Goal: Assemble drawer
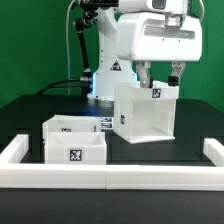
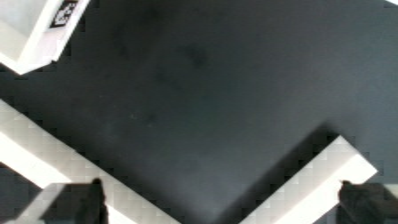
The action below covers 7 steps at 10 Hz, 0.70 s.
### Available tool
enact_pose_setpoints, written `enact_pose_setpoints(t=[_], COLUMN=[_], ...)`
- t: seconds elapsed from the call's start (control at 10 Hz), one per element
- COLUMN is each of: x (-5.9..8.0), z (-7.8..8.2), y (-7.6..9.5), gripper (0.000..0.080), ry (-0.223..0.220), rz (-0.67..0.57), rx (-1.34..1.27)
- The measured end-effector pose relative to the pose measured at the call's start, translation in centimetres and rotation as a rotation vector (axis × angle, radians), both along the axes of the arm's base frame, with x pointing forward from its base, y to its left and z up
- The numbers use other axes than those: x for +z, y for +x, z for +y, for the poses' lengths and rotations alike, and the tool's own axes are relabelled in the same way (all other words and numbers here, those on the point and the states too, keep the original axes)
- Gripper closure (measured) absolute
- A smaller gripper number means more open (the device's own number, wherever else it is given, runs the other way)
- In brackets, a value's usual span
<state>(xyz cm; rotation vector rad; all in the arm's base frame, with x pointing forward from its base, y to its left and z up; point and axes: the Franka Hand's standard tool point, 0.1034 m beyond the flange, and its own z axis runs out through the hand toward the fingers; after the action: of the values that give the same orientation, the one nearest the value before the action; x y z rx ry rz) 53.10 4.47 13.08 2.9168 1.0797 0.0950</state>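
The drawer [image 1: 75, 140], a low white open-topped box with a tag on its front, sits on the black table at the exterior view's front left. One tagged corner of it shows in the wrist view [image 2: 36, 30]. The taller white housing block [image 1: 145, 112] stands at centre right. My gripper [image 1: 160, 76] hovers above the border rail's front right corner, open and empty, with one finger to each side. In the wrist view my gripper [image 2: 217, 208] has its dark fingertips [image 2: 71, 205] far apart. The border rail's white corner [image 2: 306, 168] forms a V between them.
A long white border rail [image 1: 110, 177] runs along the table's front edge, with raised ends at the exterior view's left [image 1: 12, 150] and right [image 1: 212, 150]. The arm's base [image 1: 108, 80] with cables stands behind the housing.
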Motion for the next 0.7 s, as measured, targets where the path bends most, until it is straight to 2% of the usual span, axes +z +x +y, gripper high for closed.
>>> enact_pose_setpoints(t=[0.4,0.7], x=[0.1,0.6], z=[-0.4,0.8], y=[-0.3,-5.8], gripper=[0.015,0.015], ry=[0.007,0.002], rz=[0.001,0.02], rx=[-0.055,-0.139])
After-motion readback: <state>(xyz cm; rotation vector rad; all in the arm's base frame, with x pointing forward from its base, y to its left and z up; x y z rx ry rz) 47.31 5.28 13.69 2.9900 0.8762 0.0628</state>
